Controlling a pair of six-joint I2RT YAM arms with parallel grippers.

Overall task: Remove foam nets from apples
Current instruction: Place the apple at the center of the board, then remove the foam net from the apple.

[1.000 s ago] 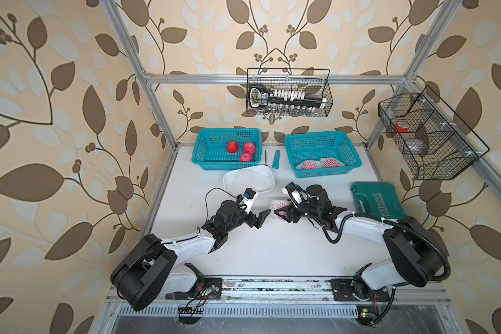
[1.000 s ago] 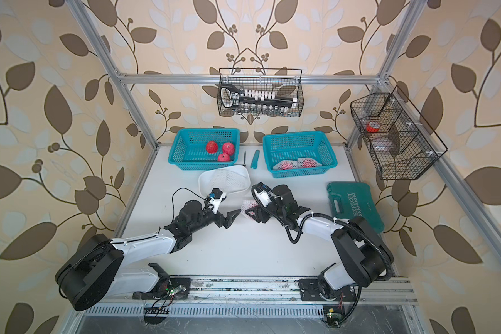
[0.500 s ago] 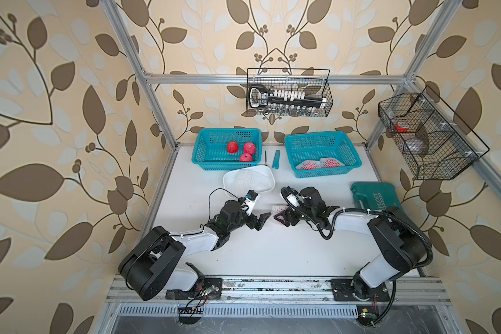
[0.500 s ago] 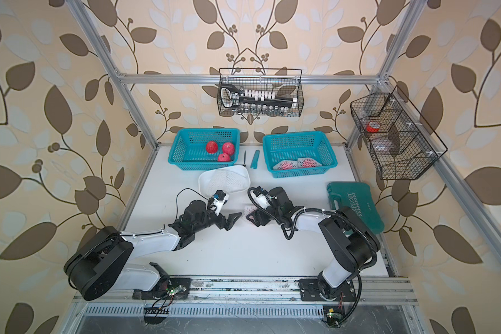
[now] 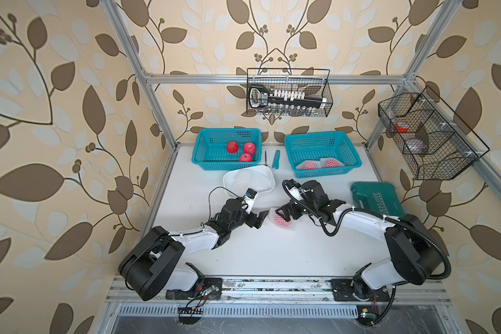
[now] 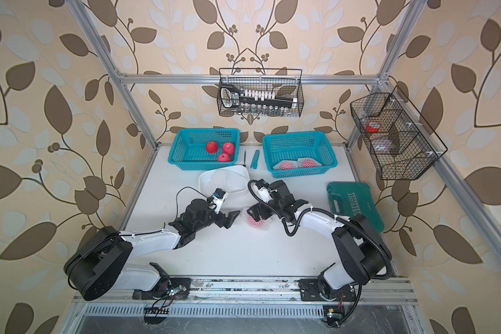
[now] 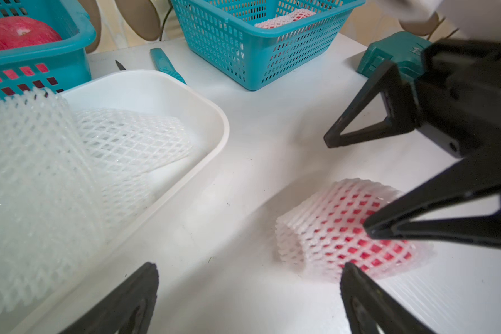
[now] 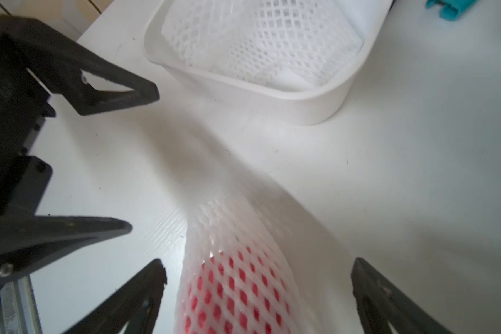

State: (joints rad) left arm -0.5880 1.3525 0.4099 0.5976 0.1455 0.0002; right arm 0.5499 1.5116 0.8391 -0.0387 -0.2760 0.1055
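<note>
The jaws of the right gripper [image 8: 259, 270] are spread wide and nothing is gripped; the fingers are seen on either side of a foam net [image 7: 307, 231], with clear gaps in the right wrist view. A red apple [image 5: 281, 221] is still enclosed in that net, which lies on the white table [image 5: 272, 254] near the white tub [image 5: 225, 182], on its robot-ward side. The jaws of the left gripper [image 5: 260, 219] are also held fully apart and empty, just beside the net's open end.

Emptied foam nets [image 5: 249, 179] are piled inside the tub. Just behind the tub, a teal basket [image 5: 203, 150] is set with three bare apples [image 5: 232, 147]. Behind and to the right of the tub, a second teal basket [image 5: 350, 156] is seen with two netted apples [image 5: 310, 165]. Well to the right of the tub, a teal tool case [image 5: 379, 199] is laid flat, and "EXPLOIT" is printed on it in white.
</note>
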